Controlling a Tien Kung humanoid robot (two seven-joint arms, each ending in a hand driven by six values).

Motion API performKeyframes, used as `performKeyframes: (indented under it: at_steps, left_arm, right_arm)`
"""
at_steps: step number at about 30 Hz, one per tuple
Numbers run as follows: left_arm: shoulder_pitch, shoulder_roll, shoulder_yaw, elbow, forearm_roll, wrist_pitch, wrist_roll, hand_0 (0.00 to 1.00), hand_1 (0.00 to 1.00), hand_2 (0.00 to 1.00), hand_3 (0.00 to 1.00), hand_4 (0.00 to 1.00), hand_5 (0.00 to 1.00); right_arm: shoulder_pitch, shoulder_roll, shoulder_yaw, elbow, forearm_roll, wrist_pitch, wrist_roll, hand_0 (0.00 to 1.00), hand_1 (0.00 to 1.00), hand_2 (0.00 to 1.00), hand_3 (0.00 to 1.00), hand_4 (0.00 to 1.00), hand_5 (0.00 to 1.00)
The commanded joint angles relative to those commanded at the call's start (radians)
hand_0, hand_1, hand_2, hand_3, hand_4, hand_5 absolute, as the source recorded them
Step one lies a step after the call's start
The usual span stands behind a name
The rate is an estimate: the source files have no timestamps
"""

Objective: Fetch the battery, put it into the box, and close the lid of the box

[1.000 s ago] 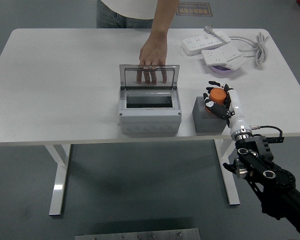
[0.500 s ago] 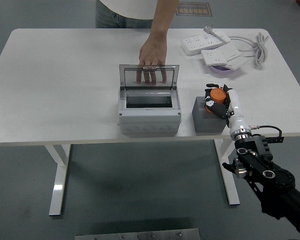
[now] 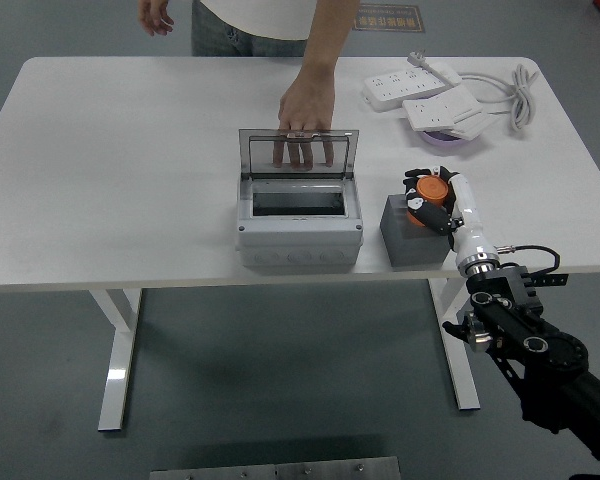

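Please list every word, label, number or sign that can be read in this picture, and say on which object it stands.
None can be read.
Floor sign behind the table: dark plate with reddish print, too blurred to read.
Power strips: no legible marking.
Box, its lid, the grey block and the orange battery in the right robot hand: no visible print.

White table (image 3: 130, 180): grey box (image 3: 300, 228) at centre near edge, lid up; grey block (image 3: 412, 238) just right; power strips (image 3: 420, 95), purple dish (image 3: 442, 140) far right.
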Motion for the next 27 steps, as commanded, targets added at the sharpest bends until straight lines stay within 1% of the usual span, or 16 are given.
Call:
performKeyframes:
  at_steps: [1,12,24,25,27]
  left_arm:
    - [0.000,0.000,0.000,0.000,0.000,0.000,-0.001,0.658,0.753,0.687,0.722,0.779,0.670]
    - [-0.001,-0.002,-0.004,0.000,0.003,0.000,-0.006,0.658,0.753,0.687,0.721,0.779,0.670]
    - [0.001,-0.005,-0.010,-0.001,0.009,-0.001,-0.008,0.658,0.753,0.689,0.723,0.782,0.672]
    - [0.001,-0.005,-0.010,-0.001,0.009,-0.001,-0.008,0.657,0.754,0.690,0.724,0.784,0.674]
    - [0.002,-0.005,-0.010,-0.001,0.009,-0.001,-0.009,0.657,0.754,0.690,0.724,0.784,0.674]
  right_arm:
    - [0.001,0.000,0.000,0.000,0.000,0.000,0.000,0.607,0.577,0.539,0.490,0.433,0.022]
    - [0.005,0.001,-0.004,0.004,-0.003,-0.001,-0.002,0.604,0.575,0.544,0.495,0.436,0.021]
    - [0.024,-0.011,0.004,0.054,-0.024,0.006,-0.027,0.588,0.573,0.548,0.497,0.433,0.015]
    - [0.026,-0.012,0.005,0.058,-0.026,0.007,-0.030,0.500,0.521,0.524,0.495,0.449,0.012]
    - [0.029,-0.015,0.009,0.067,-0.031,0.009,-0.038,0.500,0.521,0.524,0.495,0.449,0.012]
